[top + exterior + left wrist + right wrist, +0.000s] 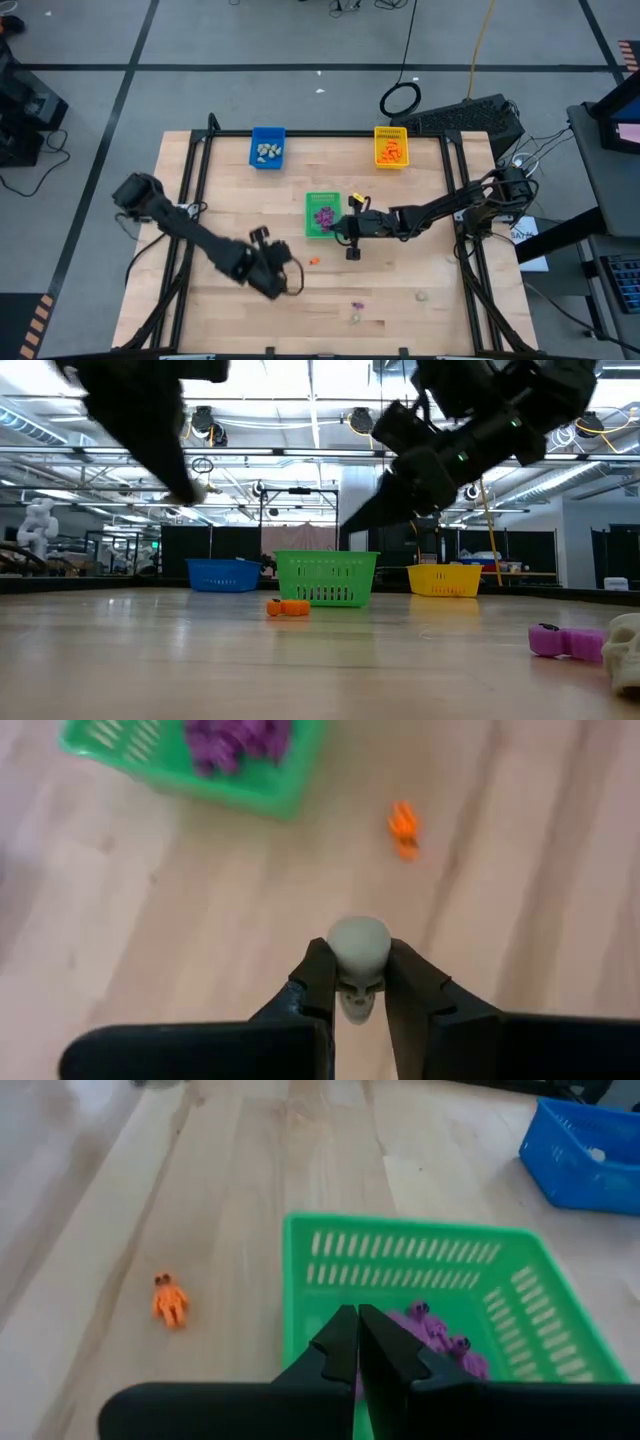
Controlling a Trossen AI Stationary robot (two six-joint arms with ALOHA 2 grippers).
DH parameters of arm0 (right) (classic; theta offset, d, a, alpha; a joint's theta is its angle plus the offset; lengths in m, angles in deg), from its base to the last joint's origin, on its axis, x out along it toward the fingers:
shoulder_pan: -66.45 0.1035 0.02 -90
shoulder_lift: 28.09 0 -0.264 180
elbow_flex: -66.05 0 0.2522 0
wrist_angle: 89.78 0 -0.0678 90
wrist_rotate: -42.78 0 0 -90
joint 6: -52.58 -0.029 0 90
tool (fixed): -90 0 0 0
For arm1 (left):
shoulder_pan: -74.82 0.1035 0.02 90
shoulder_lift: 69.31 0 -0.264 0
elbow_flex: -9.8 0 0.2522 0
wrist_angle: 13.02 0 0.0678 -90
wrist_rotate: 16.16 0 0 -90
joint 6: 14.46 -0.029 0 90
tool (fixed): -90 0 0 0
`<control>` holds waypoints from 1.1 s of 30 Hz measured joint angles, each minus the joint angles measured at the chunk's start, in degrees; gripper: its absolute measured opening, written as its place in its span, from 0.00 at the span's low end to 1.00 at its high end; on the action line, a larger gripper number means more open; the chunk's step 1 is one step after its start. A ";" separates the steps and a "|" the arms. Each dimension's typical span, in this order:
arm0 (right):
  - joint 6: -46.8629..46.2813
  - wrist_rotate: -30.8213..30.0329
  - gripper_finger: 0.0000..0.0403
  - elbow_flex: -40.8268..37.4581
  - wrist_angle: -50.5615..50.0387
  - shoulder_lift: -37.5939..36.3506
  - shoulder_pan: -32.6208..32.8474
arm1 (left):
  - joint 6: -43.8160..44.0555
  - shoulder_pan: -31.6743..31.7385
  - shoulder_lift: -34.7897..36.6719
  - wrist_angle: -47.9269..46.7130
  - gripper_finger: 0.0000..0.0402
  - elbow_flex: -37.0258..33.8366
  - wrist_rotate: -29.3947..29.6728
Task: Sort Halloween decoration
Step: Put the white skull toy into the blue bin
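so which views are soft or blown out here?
Low view: ceiling lights glare, both arms are dark blurs, purple trinket soft. Left wrist view: green tray and orange trinket smeared, skull in the left gripper sharper. High view: even.

Wooden surface [420,270] carries blue tray [267,148], yellow tray [391,147], green tray [322,214]; loose orange trinket [314,262], purple trinket [357,305], pale trinket [421,296].

1. Bare wood lies between the left gripper [287,277] and the green tray [322,214]; only an orange trinket [314,262] sits there.
2. At 3 o'clock of that tray, the right gripper [352,238] blocks its edge.
3. Toward 5 o'clock, a purple trinket [357,305] and pale trinket [421,296] dot the open wood.
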 joint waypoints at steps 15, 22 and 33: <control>-1.23 -0.56 0.00 -10.81 2.34 -16.42 -0.01 | -18.18 34.51 12.21 5.20 0.10 -5.98 -7.23; -2.59 -0.61 0.00 -10.85 -3.49 -20.12 -0.01 | -28.57 53.12 9.60 14.73 0.10 -5.92 -12.68; -4.09 -1.92 0.00 -10.86 -6.84 -20.16 -0.01 | -32.57 68.03 0.19 17.60 0.10 -5.91 -17.90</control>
